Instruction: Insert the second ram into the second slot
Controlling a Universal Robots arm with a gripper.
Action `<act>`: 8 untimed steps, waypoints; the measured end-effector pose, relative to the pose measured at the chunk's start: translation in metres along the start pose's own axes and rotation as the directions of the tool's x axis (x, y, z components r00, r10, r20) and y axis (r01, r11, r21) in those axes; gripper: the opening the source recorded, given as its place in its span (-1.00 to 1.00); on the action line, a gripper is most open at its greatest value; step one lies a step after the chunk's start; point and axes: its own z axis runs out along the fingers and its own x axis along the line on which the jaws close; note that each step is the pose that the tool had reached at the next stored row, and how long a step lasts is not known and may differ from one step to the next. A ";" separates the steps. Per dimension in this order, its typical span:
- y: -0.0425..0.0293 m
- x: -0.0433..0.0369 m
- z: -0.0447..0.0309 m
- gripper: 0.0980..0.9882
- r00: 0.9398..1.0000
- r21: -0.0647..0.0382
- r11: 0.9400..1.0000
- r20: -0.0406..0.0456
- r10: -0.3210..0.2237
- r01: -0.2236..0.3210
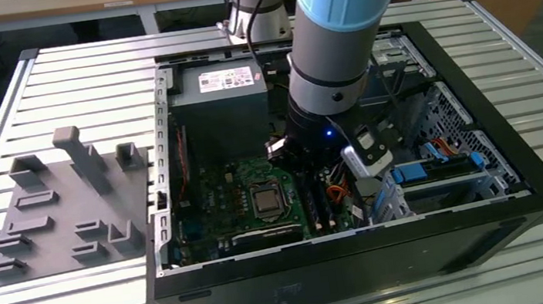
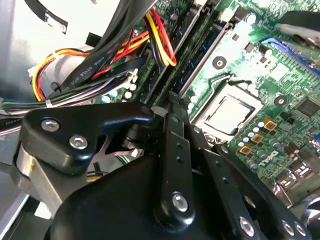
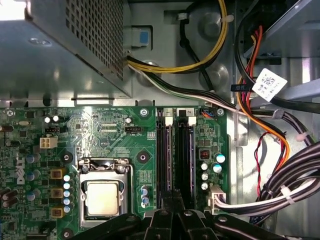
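Observation:
My gripper [image 3: 172,194] hangs low inside the open computer case [image 1: 484,196], over the two long memory slots [image 3: 185,150] on the green motherboard [image 3: 115,135]. Its fingertips [image 2: 170,102] are pressed together. A thin dark stick seen edge-on, the second ram [image 3: 166,155], stands in the slot in line with them and runs away from the fingertips. The fingers do not pinch its top edge; I cannot tell whether they rest on it. In the exterior view the gripper [image 1: 304,175] sits just above the slots [image 1: 322,206].
The processor socket [image 3: 102,197] lies beside the slots. The power supply box [image 1: 218,100] and bundles of coloured cables [image 3: 260,115] crowd the gripper's other sides. A grey holder block [image 1: 70,204] with upright posts sits on the slatted table at the exterior view's left.

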 end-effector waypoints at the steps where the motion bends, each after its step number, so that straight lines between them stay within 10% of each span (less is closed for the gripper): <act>1: 0.0001 0.0000 -0.0003 -0.99 1.000 0.000 1.000 0.000 0.000 0.000; 8: 0.0008 0.0008 -0.0126 -0.99 1.000 -0.010 1.000 0.001 -0.001 0.001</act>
